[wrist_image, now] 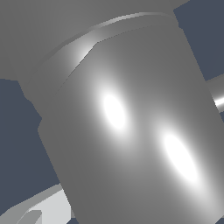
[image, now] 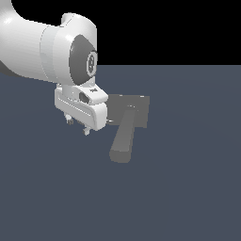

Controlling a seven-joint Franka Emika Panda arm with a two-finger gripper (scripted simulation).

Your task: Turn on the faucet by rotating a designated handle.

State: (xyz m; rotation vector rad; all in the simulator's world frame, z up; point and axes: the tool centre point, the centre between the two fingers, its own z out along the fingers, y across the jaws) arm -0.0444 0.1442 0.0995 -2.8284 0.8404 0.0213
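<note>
The faucet has a flat grey plate (image: 139,107) on the floor and a thick long bar spout (image: 124,140) reaching toward the camera. In the exterior view the handle is hidden behind my white hand. My gripper (image: 78,126) hangs just off the plate's side on the exterior view's left, its two fingertips apart and nothing between them. In the wrist view the handle (wrist_image: 131,131) fills the frame as a grey round knob with two bright glints, very close to the camera. Its thin rod (wrist_image: 217,95) shows at the edge. A light grey finger part (wrist_image: 37,214) shows in a corner.
The faucet stands on a dark blue-grey floor (image: 188,188). My white arm (image: 42,47) comes in from the exterior view's upper left and covers that part of the scene.
</note>
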